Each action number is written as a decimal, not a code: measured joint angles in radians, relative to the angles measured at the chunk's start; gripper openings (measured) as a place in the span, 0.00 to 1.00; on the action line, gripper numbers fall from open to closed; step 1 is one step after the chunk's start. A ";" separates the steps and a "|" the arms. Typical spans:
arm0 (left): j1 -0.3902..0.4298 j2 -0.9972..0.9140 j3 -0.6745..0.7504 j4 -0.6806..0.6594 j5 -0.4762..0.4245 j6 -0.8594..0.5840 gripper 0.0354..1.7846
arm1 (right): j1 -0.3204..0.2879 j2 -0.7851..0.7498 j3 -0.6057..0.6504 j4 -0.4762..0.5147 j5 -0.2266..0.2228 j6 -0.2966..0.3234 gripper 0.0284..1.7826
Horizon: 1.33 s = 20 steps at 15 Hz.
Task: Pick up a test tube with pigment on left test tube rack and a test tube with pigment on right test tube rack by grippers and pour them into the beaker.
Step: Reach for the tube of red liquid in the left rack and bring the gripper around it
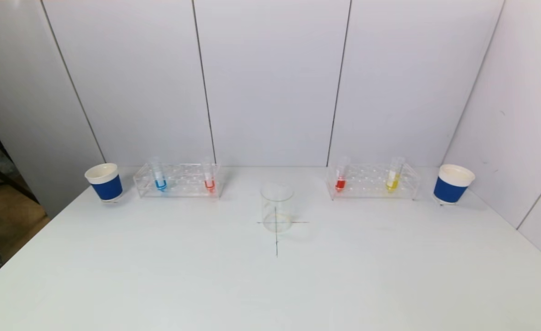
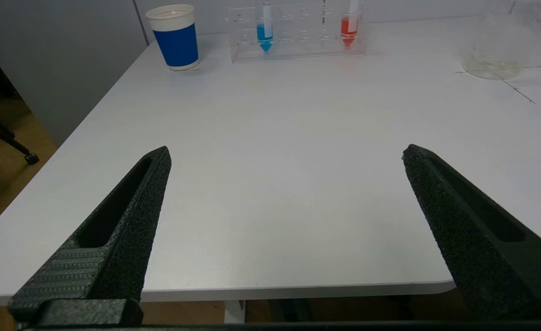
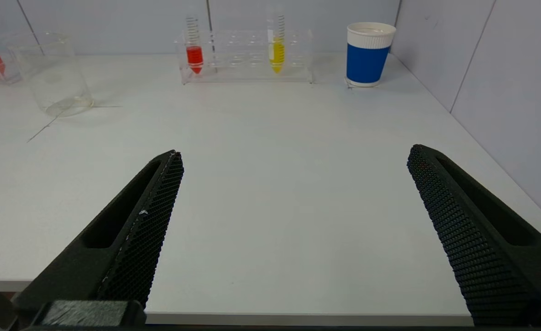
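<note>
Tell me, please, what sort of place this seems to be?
Probably a mock chemistry bench in a robot test cell: a white table walled by plain panels, two clear racks with tubes of coloured liquid, and a beaker on a drawn cross. Both open grippers hover at the near edge.

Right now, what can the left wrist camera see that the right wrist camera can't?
Only the left wrist view shows the open left claw and the blue-pigment test tube in the clear plastic left rack. Only the right wrist view shows the open right claw and the yellow-pigment test tube. Both show the clear glass beaker and the white table.
</note>
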 joint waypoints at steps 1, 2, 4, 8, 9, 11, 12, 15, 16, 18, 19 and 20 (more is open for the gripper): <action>0.000 0.000 0.000 0.000 0.000 0.000 0.99 | 0.000 0.000 0.000 0.000 0.000 0.000 0.99; 0.000 0.000 0.000 0.000 0.000 0.000 0.99 | 0.000 0.000 0.000 -0.001 0.000 0.000 0.99; 0.000 0.000 0.000 0.000 0.000 0.000 0.99 | 0.000 0.000 0.000 -0.002 0.000 0.000 0.99; 0.000 0.000 0.000 0.000 0.000 0.000 0.99 | 0.000 0.000 0.000 -0.002 0.001 0.000 0.99; 0.000 0.000 0.000 0.000 0.000 0.000 0.99 | 0.000 0.000 0.000 -0.002 0.001 0.000 0.99; 0.000 0.000 0.000 0.000 0.000 0.000 0.99 | 0.000 0.000 0.000 -0.002 0.000 0.000 0.99; 0.000 0.000 0.000 0.000 0.000 0.000 0.99 | 0.000 0.000 0.000 -0.002 0.000 0.000 0.99; 0.000 0.000 0.000 0.000 0.000 -0.003 0.99 | 0.000 0.000 0.000 -0.001 0.001 0.000 0.99; 0.000 0.000 0.000 0.000 0.000 -0.002 0.99 | 0.000 0.000 0.000 -0.002 0.000 0.000 0.99; 0.000 0.000 0.000 0.000 0.000 -0.003 0.99 | 0.000 0.000 0.000 -0.001 0.000 0.000 0.99; 0.000 0.000 0.000 0.000 0.000 -0.003 0.99 | 0.000 0.000 0.000 -0.001 0.001 0.000 0.99; 0.000 0.000 0.000 0.000 0.000 -0.002 0.99 | 0.000 0.000 0.000 -0.002 0.001 0.000 0.99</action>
